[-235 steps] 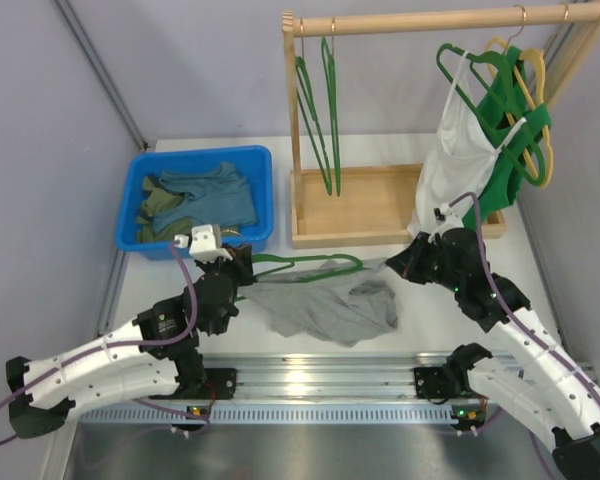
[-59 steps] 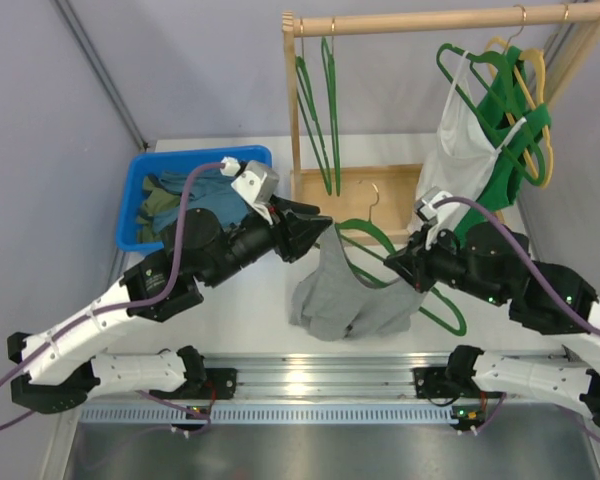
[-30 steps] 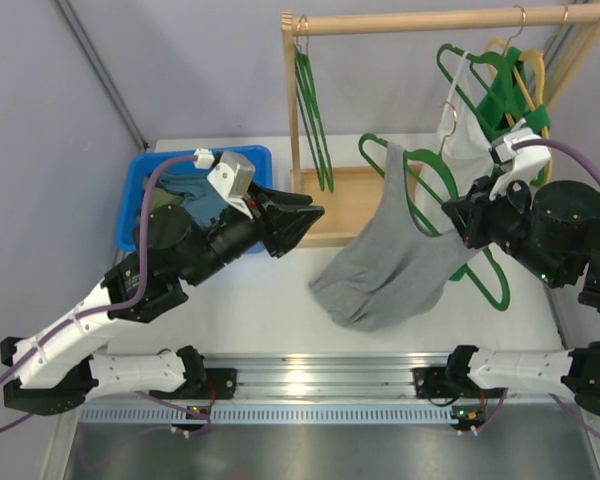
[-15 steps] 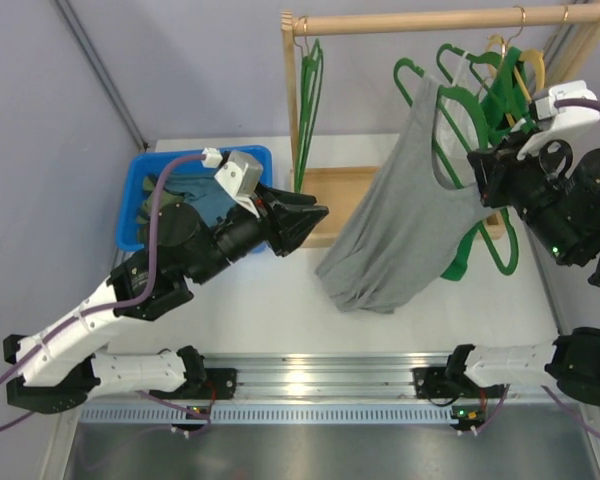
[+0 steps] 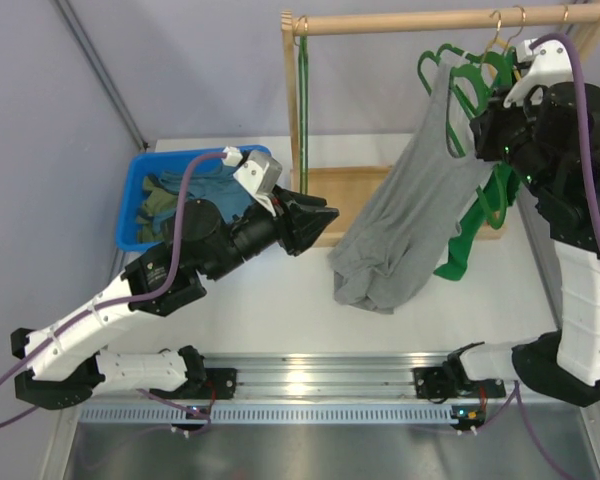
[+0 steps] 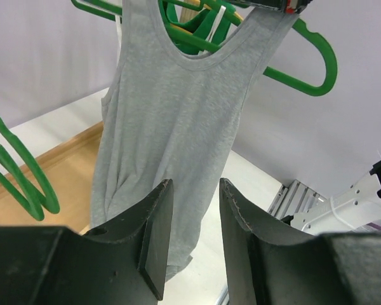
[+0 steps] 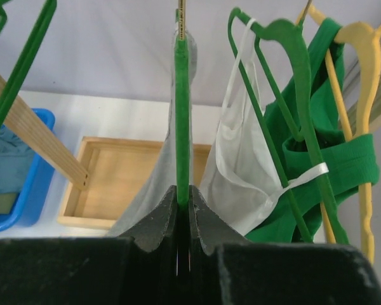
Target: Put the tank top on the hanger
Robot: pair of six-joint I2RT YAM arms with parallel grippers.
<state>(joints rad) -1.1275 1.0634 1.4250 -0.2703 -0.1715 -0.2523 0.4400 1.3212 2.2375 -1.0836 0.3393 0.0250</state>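
White tabletop (image 5: 280, 300) and grey walls from above: the right gripper (image 5: 492, 135), high near the wooden rail (image 5: 410, 22), is clamped on the slim green hanger (image 5: 422, 70). The grey tank top (image 5: 405, 225) hangs from it, hem bunched low. The left gripper (image 5: 320, 222) has its jaws spread, holding nothing, near the blue bin (image 5: 140, 200).

Left wrist: the top drapes beyond the spread fingers, apart from them.

Right wrist: both fingers pinch the hanger, seen edge-on below its gold hook (image 7: 180, 13); a white tank top (image 7: 238, 171) hangs just beside.
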